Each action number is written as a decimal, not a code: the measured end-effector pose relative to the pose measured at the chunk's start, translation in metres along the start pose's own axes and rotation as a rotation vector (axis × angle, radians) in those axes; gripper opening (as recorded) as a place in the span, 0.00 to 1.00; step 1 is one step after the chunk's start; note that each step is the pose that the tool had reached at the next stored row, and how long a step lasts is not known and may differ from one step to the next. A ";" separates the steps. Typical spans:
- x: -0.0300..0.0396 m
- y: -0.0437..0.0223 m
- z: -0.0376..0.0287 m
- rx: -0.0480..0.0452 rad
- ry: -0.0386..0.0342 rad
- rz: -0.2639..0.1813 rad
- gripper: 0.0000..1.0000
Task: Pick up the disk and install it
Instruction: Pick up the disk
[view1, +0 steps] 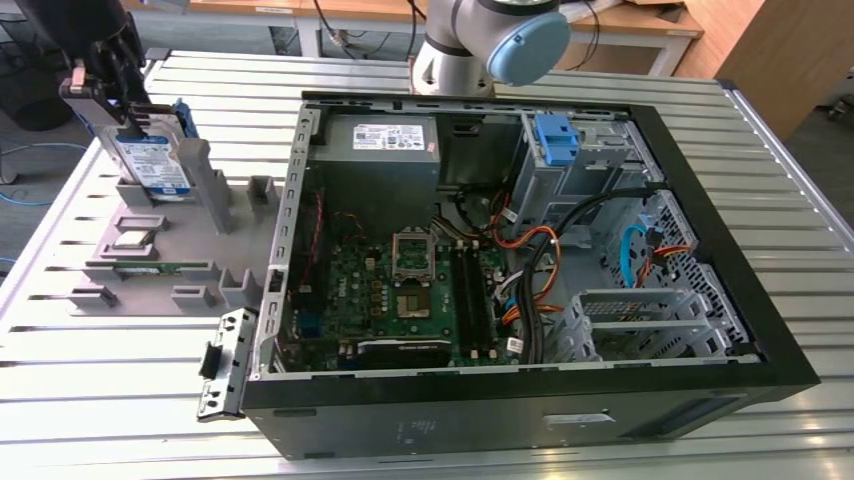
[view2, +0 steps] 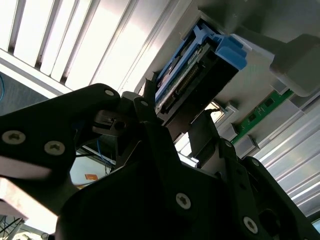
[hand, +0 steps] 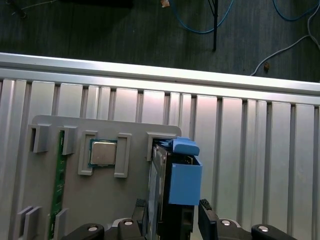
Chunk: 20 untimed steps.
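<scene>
The arm is made of smooth silver-grey tubular segments, and one joint is closed by a round pale-blue cap. The gripper is matt black in the exterior view, with a pale grey plate on one side. In the second wrist view its body is a set of broad, rounded black linkage bars, each studded with silver round-headed screws that have recessed sockets. Its fingers are slim, flat and black. In the first wrist view two black knuckles each carry a silver screw head
</scene>
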<state>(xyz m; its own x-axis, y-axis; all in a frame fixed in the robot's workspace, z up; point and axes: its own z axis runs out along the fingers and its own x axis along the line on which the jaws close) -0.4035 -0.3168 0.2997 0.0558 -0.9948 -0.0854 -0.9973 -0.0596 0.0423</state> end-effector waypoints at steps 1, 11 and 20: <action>0.0000 0.0000 -0.0001 0.0001 0.0000 0.000 0.53; 0.0000 0.0000 -0.0002 0.0002 0.0000 0.000 0.52; 0.0000 0.0001 -0.0006 0.0001 0.0000 0.000 0.36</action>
<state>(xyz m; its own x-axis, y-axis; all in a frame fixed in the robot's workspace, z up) -0.4035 -0.3168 0.3003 0.0559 -0.9948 -0.0854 -0.9973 -0.0596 0.0422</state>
